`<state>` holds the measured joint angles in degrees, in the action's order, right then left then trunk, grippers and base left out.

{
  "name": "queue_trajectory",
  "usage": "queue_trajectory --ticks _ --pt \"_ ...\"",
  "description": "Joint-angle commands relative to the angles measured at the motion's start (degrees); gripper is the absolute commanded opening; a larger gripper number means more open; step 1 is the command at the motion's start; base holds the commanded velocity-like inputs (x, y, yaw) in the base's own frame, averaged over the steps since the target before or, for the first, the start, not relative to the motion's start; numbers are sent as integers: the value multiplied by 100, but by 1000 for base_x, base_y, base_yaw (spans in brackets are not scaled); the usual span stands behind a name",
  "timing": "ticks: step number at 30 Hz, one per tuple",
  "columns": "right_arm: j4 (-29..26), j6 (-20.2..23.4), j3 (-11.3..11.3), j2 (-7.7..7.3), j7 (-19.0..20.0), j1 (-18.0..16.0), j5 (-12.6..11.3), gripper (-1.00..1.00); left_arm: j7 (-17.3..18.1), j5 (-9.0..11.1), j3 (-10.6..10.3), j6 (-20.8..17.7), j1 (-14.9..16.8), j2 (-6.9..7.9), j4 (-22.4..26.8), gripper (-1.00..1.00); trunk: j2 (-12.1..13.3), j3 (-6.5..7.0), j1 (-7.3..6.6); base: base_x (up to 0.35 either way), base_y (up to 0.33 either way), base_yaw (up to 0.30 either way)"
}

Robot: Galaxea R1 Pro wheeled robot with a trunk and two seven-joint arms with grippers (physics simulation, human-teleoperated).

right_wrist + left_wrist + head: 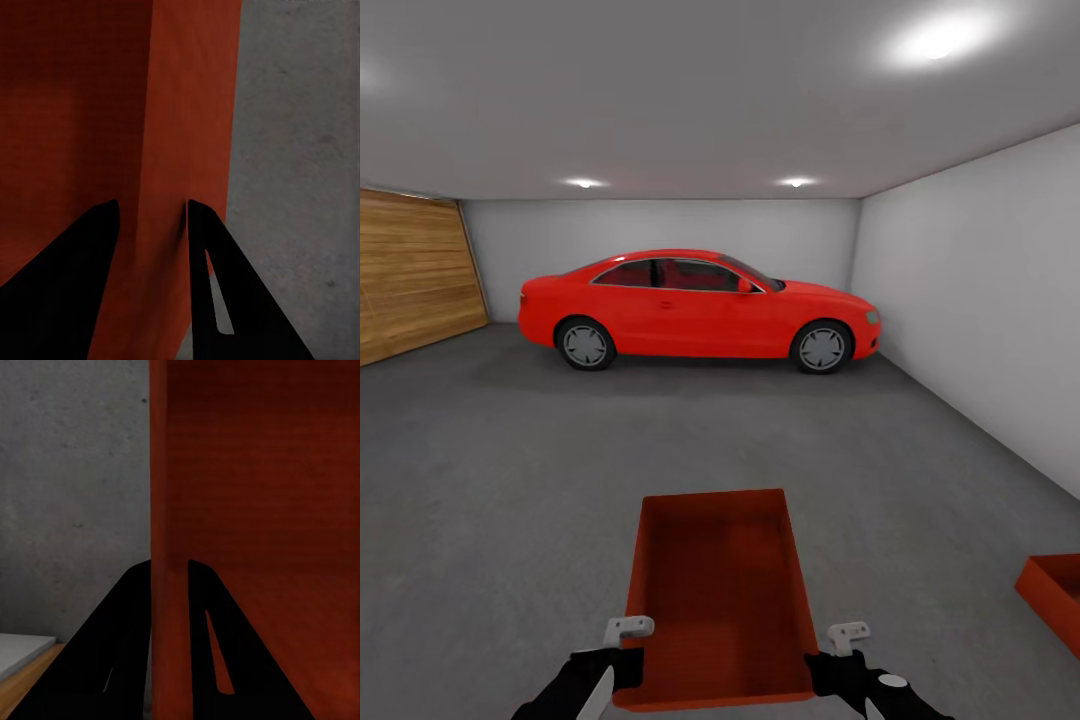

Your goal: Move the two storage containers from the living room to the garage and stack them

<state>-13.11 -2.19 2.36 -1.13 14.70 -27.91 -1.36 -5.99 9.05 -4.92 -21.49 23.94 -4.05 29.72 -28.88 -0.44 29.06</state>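
Carrying one storage container [715, 600] between our two arms, we stand in the garage facing the red car [700, 310], the bin held in front of us above the dark concrete floor [510, 470]. Our left claw [622, 655] is clamped on the bin's left wall near its close end, one finger [97, 660] outside and one inside; our right claw [838, 655] pinches the right wall the same way. The other container [1055, 595] sits on the floor off to our right, only its corner in view. We judge the stacking step is in hand: next we should turn right, line the held bin over it, lower it, then release both claws
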Motion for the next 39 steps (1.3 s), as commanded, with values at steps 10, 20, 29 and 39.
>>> queue_trajectory --ticks 10,20,29,39 --pt "15 -27 239 131 68 6 -22 -100 -160 -149 44 181 5 1 78 -100 -6 -5 2 0 0 0" --pt "18 -27 240 131 68 6 -23 -100 -161 -149 44 181 5 1 78 -100 -6 -5 2 8 0 0" --pt "17 -27 239 131 68 7 -22 -100 -164 -149 44 181 5 1 78 -100 -6 -5 2 195 0 0" --pt "15 -27 240 131 68 5 -21 -100 -160 -149 44 181 5 0 78 -100 -6 -5 2 11 0 0"
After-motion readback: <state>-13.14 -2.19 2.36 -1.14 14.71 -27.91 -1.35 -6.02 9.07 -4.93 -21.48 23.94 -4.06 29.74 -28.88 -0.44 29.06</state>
